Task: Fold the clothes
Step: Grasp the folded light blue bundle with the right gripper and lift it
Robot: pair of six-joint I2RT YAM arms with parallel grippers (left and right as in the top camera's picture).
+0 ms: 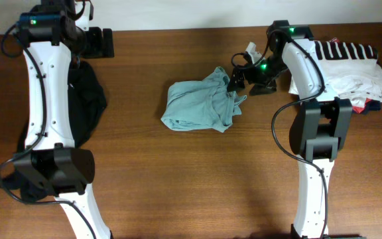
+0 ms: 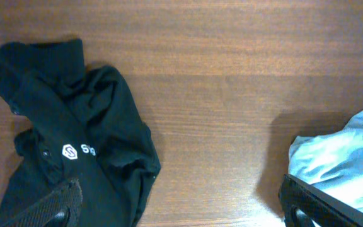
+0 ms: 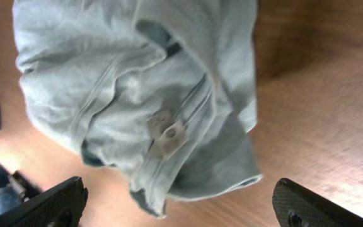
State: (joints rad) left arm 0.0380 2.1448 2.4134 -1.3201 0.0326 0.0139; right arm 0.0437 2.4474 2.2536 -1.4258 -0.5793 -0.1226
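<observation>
Surface: brown wooden tabletop (image 1: 178, 192), with a pale wall running along its far edge.
Grey-teal shirt (image 1: 201, 106): lies in a crumpled heap near the middle of the tabletop, a little toward the far edge. It is bunched and overlapped on itself, with no flat panel to fold yet.
Right jaws: spread wide and released, poised over the heap's right, far-side rim. The right wrist view shows both dark fingertips (image 3: 49, 202) apart, with puckered cloth and a seam below and between them. Whether they touch the fabric I cannot tell.
Why there: probably to pinch an edge or hem and draw the shirt out flat before any fold.
Black top (image 1: 91, 99): rumpled beside the left edge, partly hidden under the left arm. Its small white logo (image 2: 71, 151) faces up in the left wrist view.
Left jaws: released, fingertips (image 2: 55, 205) wide apart and holding nothing. Bare wood lies below them, with the black top to one side and the grey-teal shirt well apart on the other.
Why there: seemingly parked clear so the right arm can work alone.
Other garments (image 1: 357, 66): a heap at the far right corner, topped by white cloth with black marks, and apparently set aside.
Progress: neither task garment is spread or folded; this looks like an early stage.
</observation>
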